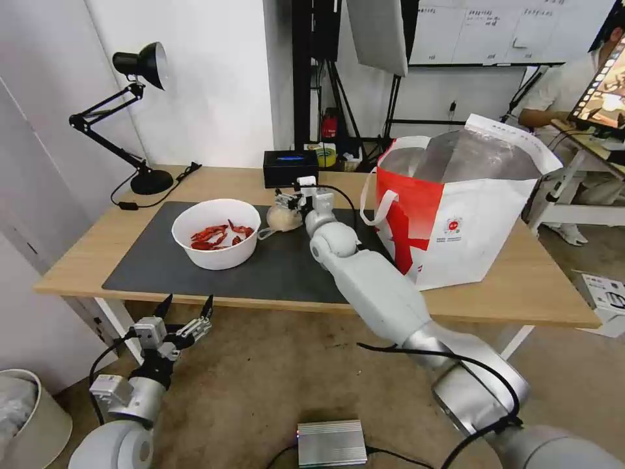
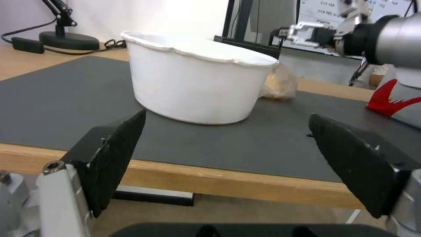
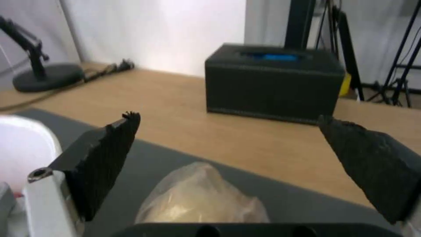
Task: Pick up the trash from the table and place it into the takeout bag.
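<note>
A white bowl [image 1: 216, 233] [image 2: 197, 82] holding red shells stands on the dark grey mat [image 1: 150, 260] of the light-wood table [image 1: 521, 286]. To its right lies a small clear bag of whitish stuff [image 1: 284, 218] [image 3: 199, 197] [image 2: 278, 84]. My right gripper [image 1: 285, 198] [image 3: 228, 117] hovers open just above and behind that bag, one finger on each side of it. The left gripper [image 1: 189, 301] [image 2: 227, 116] is open in front of the table's front edge, facing the bowl. The red and white takeout bag [image 1: 456, 208] stands open at the table's right, its foil lining showing.
A black box [image 1: 290, 167] [image 3: 274, 82] sits behind the small bag near the table's back edge. A black desk lamp [image 1: 146, 179] stands at the back left. On the floor are a pale bin [image 1: 29, 417] at the left and a silver box [image 1: 332, 443].
</note>
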